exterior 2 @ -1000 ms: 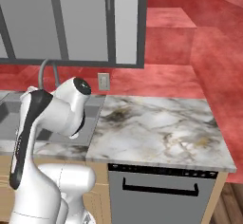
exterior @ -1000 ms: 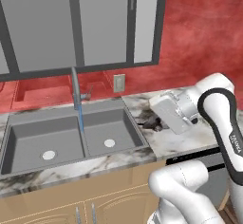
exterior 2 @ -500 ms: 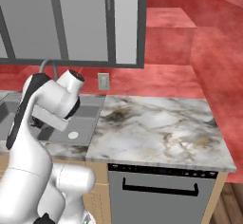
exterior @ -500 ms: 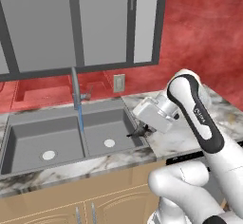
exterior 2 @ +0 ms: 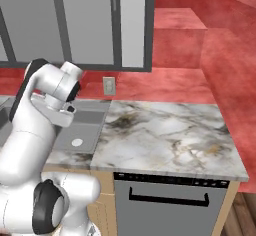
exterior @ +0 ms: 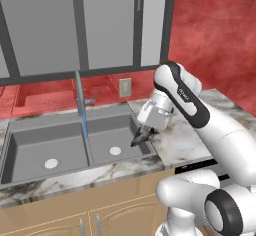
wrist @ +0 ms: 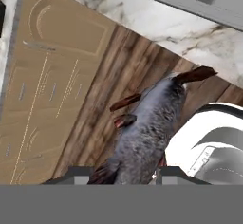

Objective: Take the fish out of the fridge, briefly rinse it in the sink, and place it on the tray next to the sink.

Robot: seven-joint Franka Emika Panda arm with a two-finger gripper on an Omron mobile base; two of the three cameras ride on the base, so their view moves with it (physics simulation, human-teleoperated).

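Over the right basin of the sink (exterior: 60,145), at its right edge, the claw (exterior: 138,138) is clenched on the fish (wrist: 147,133), which hangs between its two tips. In the hand view the fish stretches away from the fingers (wrist: 78,173), so it is gripped near one end and the rest of the body juts out freely; this probably leaves most of it exposed for rinsing. The arm reaches over from the marble counter (exterior 2: 165,130) and tilts the claw down toward the basin, near the round drain (exterior: 115,151). The curved faucet (exterior: 80,87) stands between the two basins, with a thin blue stream below it, apart from the claw. The fish is slim and grey with a pale sheen, small reddish-brown fins along its side and a dark reddish tail at the far end.
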